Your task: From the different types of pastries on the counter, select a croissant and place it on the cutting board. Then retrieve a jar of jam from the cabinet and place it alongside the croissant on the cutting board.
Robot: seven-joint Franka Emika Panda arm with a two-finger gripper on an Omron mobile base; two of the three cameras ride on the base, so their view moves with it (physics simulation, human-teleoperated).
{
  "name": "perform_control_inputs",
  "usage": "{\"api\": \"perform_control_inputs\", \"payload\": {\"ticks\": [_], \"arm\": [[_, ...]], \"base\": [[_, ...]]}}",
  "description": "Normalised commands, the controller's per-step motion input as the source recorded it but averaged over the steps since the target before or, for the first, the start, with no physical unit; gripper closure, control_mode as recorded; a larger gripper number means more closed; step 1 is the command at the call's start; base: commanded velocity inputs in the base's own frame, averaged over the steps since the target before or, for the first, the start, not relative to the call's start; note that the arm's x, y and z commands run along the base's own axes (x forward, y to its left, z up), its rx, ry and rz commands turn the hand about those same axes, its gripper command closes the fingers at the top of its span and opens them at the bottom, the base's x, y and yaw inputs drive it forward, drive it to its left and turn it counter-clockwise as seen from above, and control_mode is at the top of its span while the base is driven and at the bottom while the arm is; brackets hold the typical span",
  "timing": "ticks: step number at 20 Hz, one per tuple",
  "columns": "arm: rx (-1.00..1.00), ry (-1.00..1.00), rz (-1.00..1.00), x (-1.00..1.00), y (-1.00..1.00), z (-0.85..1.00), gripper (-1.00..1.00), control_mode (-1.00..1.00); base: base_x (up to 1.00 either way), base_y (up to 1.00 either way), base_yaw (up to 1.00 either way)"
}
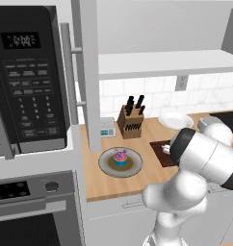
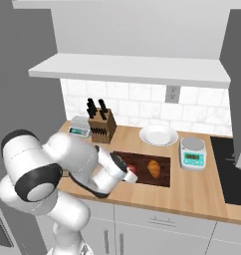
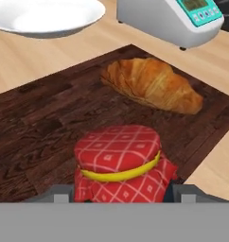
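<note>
The jar of jam [image 3: 118, 160], with a red checked cloth lid and a yellow band, sits between my gripper's [image 3: 121, 194] fingers, which press against its sides. It is low over the near part of the dark cutting board [image 3: 50, 123]. The golden croissant [image 3: 152, 85] lies on the board just beyond the jar. From the right base view, the jar [image 2: 131, 171] is at the board's [image 2: 142, 162] left end and the croissant [image 2: 154, 168] is to its right. A pink-frosted cupcake [image 1: 120, 157] stands on a round plate [image 1: 106, 166] on the counter [image 1: 113, 185].
A white plate [image 2: 158, 135] and a kitchen scale [image 2: 192, 153] stand behind the board. A knife block [image 2: 101, 127] is at the back left. The cabinet door [image 1: 89, 72] hangs open beside the microwave [image 1: 27, 81]. A black cooktop [image 2: 232, 169] lies at the right.
</note>
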Motion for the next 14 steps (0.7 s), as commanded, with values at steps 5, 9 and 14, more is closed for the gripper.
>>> {"api": "perform_control_inputs", "payload": {"ticks": [5, 9, 14], "arm": [[-0.16, -0.09, 0.01, 0.1, 0.16, -0.46, 1.0, -1.0], [-0.14, -0.07, 0.0, 0.28, 0.16, -0.33, 1.0, -1.0], [-0.13, -0.04, 0.01, 0.08, 0.16, -0.65, -1.0, -1.0]], "base": [[0.0, 0.0, 0.0], [0.0, 0.0, 0.0], [0.0, 0.0, 0.0]]}}
